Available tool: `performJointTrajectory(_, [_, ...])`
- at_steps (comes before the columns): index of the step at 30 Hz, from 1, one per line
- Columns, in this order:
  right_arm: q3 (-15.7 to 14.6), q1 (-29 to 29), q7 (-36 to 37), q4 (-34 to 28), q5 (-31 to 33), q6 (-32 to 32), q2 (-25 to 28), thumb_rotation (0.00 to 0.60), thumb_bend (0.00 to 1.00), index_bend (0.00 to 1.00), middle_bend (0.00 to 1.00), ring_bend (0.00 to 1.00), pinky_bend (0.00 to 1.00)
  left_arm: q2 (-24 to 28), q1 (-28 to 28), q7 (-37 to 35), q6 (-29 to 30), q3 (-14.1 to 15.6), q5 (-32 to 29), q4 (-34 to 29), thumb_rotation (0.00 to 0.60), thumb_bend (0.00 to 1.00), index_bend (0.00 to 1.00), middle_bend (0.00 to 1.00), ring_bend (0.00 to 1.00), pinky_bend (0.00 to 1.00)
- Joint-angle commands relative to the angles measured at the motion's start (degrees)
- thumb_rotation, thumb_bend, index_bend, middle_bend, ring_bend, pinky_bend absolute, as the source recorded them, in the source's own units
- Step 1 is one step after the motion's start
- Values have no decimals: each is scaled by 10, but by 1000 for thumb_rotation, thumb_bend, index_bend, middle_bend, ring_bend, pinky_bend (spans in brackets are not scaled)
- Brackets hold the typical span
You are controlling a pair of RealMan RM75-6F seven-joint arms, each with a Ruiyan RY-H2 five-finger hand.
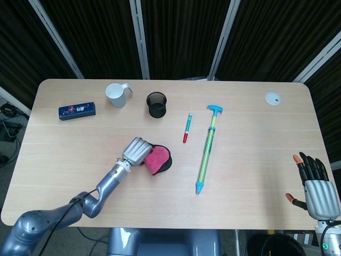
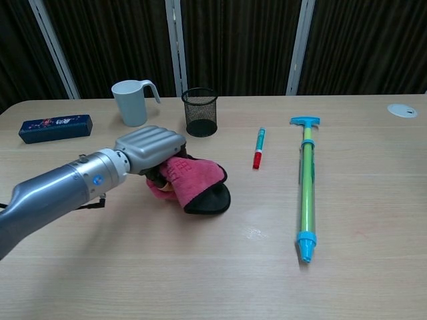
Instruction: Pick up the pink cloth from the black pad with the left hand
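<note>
The left robot hand [image 2: 150, 148] has its fingers curled over the pink cloth [image 2: 192, 177], gripping it where it lies on its own black underside [image 2: 208, 199], near the middle of the bench [image 1: 250, 176] toward its left half. To finish well, the grip should hold the whole cloth, then rise straight so the black side comes along. The right robot hand [image 1: 314, 188], empty with fingers spread, sits off the bench's near right corner
</note>
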Motion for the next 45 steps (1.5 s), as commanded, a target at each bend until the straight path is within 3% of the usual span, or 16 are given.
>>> performJointTrajectory(1, [0,1,-1,-1,0,-2,0,600,0,0,0,0,0,68,37,33,26,7,-8,-68,600,407,862,668,593,562])
performJointTrajectory(9, [0,5,-9,-6,-3,-7,-5,600,0,0,0,0,0,194,95,78,62,2,-49,-181,600,399,834,645,574,558])
performJointTrajectory(12, [1,5,-15,-11,-3,-7,-5,600,0,0,0,0,0,225,112,115,74,3,-66,-212,600,361,746,560,511,513])
performJointTrajectory(15, [0,6,-19,-13,-5,-7,-7,600,0,0,0,0,0,247,124,150,80,8,-78,-239,600,259,560,324,283,307])
performJointTrajectory(17, [0,6,-21,-14,-6,-7,-7,600,0,0,0,0,0,269,135,171,81,14,-91,-266,600,153,370,121,79,158])
performJointTrajectory(19, [-1,6,-21,-14,-6,-7,-7,600,0,0,0,0,0,292,146,194,82,17,-110,-300,600,92,183,19,4,84])
performJointTrajectory(22, [-2,5,-19,-12,-11,-4,-6,600,0,0,0,0,0,327,160,230,93,21,-134,-353,600,29,5,0,0,7])
performJointTrajectory(28, [-3,4,-14,-11,-13,-3,-4,600,0,0,0,0,0,383,190,227,140,20,-133,-437,600,9,0,0,0,0])
performJointTrajectory(32, [-4,5,-11,-9,-13,-4,-4,600,0,0,0,0,0,412,238,153,208,15,-117,-501,600,7,0,0,0,0])
performJointTrajectory(37, [-5,5,-5,-11,-19,-2,-3,600,0,0,0,0,0,459,307,94,289,40,-76,-563,600,0,0,0,0,0])
performJointTrajectory(39, [-7,6,-4,-10,-27,0,-3,600,0,0,0,0,0,473,347,71,343,65,-24,-556,600,0,0,0,0,0])
performJointTrajectory(45, [-12,12,4,-6,-47,-2,-4,600,0,0,0,0,0,464,406,43,394,104,25,-504,600,0,0,0,0,0])
